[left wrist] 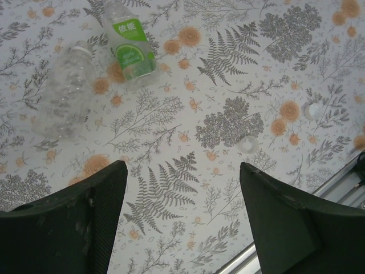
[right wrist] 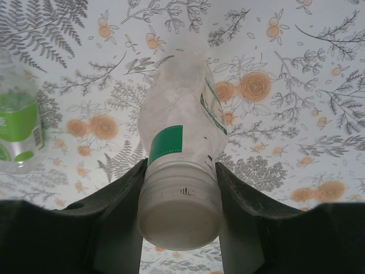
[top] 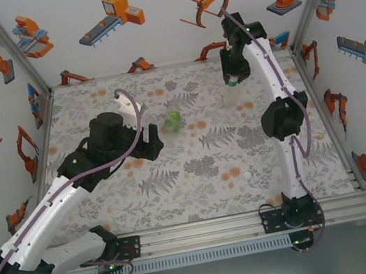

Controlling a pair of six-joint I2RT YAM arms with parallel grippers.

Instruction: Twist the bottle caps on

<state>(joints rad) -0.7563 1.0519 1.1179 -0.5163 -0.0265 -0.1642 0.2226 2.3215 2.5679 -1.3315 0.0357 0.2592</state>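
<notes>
Clear plastic is filling the right end effector (right wrist: 181, 166): we are seeing it clamped on the top of the banded bottle (right wrist: 177, 114), which is standing far right on the tabletop (top: 196, 170). We are judging its cap (right wrist: 179, 220) is being tightened. The left end effector (left wrist: 182, 177) is hanging apart and empty well away from two loose caps (left wrist: 248, 144). Next it is needing one, for a lying bottle (left wrist: 131, 45).

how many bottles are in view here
3. The lime-label bottle is near the centre. The plain clear bottle is just beside it. The capped bottle is gripped by the right gripper, further right. None looks hidden.
</notes>
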